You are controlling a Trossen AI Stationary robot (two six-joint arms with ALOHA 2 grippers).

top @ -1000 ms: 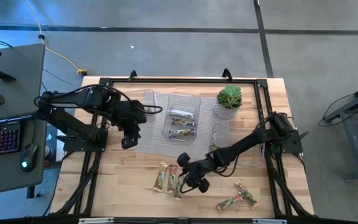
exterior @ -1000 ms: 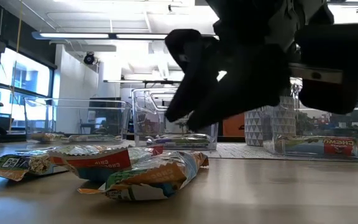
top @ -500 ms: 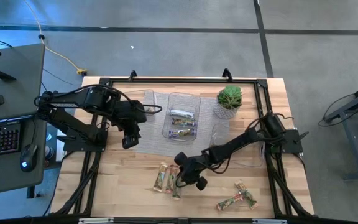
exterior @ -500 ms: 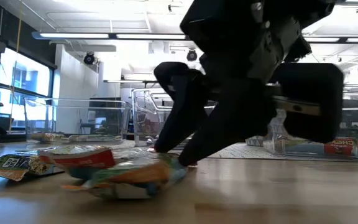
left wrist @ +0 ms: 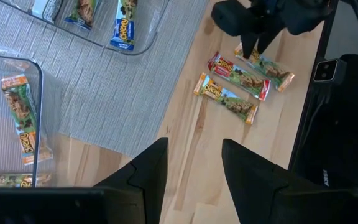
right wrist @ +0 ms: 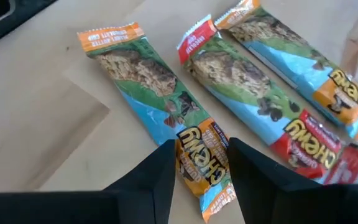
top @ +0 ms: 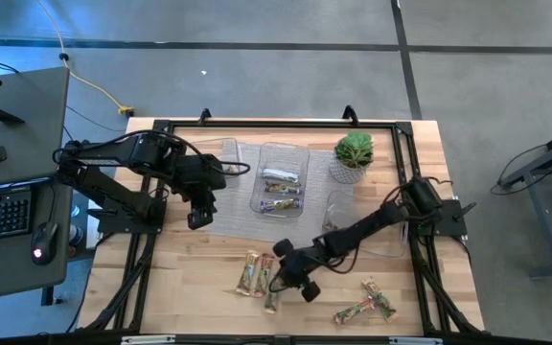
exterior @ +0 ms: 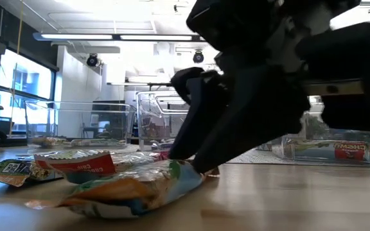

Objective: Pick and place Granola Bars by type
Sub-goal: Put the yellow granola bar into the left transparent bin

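Three granola bars lie flat side by side on the wood near the table's near edge. The one with an orange end and green-blue wrapper (right wrist: 154,99) (top: 272,290) sits between the fingers of my right gripper (right wrist: 201,177) (top: 290,275), which is shut on it. Beside it lie a red-ended bar (right wrist: 260,106) and another orange-ended bar (right wrist: 303,68). My left gripper (left wrist: 192,155) (top: 197,213) is open and hangs over the grey mat (top: 228,225), touching nothing. My right gripper pinches the orange-ended bar by its "Chewy" end (right wrist: 199,163), one finger on each long edge. The fingers (exterior: 191,138) slant down on it from above and from the table's right. That end is raised a little; the other end (exterior: 50,204) rests on the wood.
Two more bars (top: 364,305) lie near the right near corner. Clear trays stand on the mat: a middle one (top: 303,192) with bars, a left one (top: 228,146) and a right one (top: 391,251). A potted plant (top: 353,153) stands at the far right.
My right gripper came down onto the three bars. The orange-ended bar slid toward the near edge and turned a little; the red-ended bar shifted a little too, and the far one stayed put.
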